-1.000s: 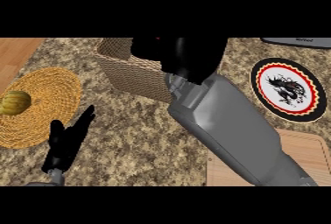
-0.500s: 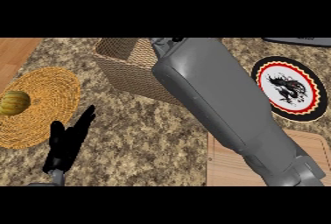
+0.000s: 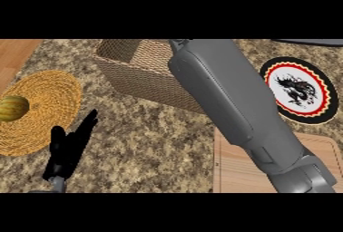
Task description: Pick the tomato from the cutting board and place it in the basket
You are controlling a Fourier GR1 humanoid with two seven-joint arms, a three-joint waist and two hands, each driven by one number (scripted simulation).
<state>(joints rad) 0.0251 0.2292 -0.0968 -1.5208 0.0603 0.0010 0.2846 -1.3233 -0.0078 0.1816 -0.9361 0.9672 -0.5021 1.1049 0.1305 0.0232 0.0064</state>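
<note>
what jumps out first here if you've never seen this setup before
The big grey right forearm dominates, slanting from the lower right up over the woven basket at top centre, with its hand out of view. At the right lies a round black, red and white plate. At the left a straw mat bears a green-yellow fruit, and the left robot hand rests open at the lower left.

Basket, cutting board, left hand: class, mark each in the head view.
basket [image 3: 144, 81], head view, front woven wall.
cutting board [image 3: 234, 167], head view, bare wood.
left hand [image 3: 65, 154], head view, palm.
</note>
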